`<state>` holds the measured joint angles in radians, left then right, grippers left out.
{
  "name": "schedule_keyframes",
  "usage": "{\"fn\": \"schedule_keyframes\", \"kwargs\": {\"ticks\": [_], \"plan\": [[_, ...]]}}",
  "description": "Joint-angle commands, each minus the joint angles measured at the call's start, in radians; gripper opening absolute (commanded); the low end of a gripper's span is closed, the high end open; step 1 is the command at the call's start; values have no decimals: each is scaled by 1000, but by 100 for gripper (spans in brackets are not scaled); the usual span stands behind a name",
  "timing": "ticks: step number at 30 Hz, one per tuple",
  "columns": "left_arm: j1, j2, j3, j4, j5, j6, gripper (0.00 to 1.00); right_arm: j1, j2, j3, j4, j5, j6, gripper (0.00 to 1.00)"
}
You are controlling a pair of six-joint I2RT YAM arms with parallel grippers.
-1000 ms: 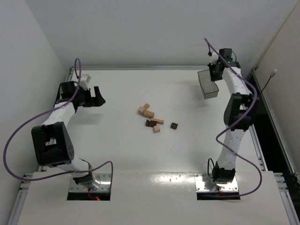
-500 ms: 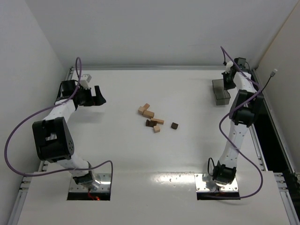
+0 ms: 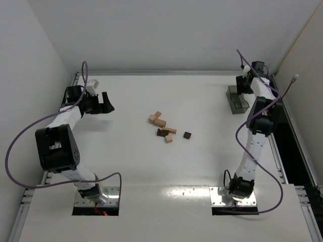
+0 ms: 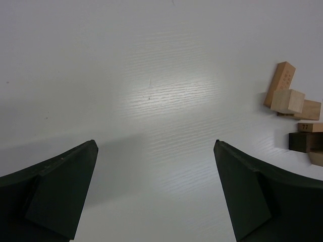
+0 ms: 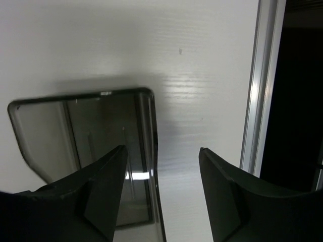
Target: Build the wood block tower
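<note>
Several wood blocks [image 3: 162,126], light tan and dark brown, lie in a loose heap mid-table, with one dark cube [image 3: 187,135] a little to their right. No tower is in view. The left wrist view shows some of the blocks [image 4: 290,98] at its right edge. My left gripper [image 3: 105,103] hangs open at the far left, well away from the blocks, with only bare table between its fingers [image 4: 155,143]. My right gripper [image 3: 244,86] is open in the far right corner, its jaws [image 5: 161,149] astride one wall of the grey bin without touching it.
The translucent grey plastic bin [image 3: 237,101] rests on the table by the right edge and looks to have nothing in it [image 5: 75,136]. An aluminium rail [image 5: 257,101] borders the table just right of it, with a dark gap beyond. White walls close off the back and sides.
My right gripper carried the grey bin from above the table to the far right corner, set it down and opened its jaws. The left arm and the blocks have not moved.
</note>
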<state>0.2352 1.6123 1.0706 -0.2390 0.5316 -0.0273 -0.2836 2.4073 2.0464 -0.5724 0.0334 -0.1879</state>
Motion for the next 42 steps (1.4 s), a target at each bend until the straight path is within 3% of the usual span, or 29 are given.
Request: {"fn": "schedule_keyframes", "kwargs": {"ticks": [1, 6, 12, 17, 22, 28, 32, 36, 42], "plan": [[-8, -2, 32, 18, 30, 6, 100, 4, -155, -58, 66, -39, -4, 56], [-8, -35, 9, 37, 39, 6, 100, 70, -439, -288, 111, -162, 5, 59], [-17, -66, -41, 58, 39, -34, 100, 233, -802, -592, 149, -344, -68, 59], [-68, -107, -61, 21, -2, 6, 100, 477, -895, -750, 109, -464, -192, 58], [-141, -161, -61, -8, -70, 38, 100, 647, -850, -818, 136, -425, -262, 56], [-258, -183, -49, -42, -166, 99, 100, 744, -615, -661, 187, -354, -202, 50], [-329, -164, -24, -65, -226, 135, 100, 753, -510, -569, 270, -236, -56, 38], [-368, -144, -3, -53, -237, 135, 100, 753, -404, -488, 342, -90, 102, 16], [-465, -6, 113, -43, -268, 80, 100, 807, -352, -456, 384, 160, 139, 8]]}}
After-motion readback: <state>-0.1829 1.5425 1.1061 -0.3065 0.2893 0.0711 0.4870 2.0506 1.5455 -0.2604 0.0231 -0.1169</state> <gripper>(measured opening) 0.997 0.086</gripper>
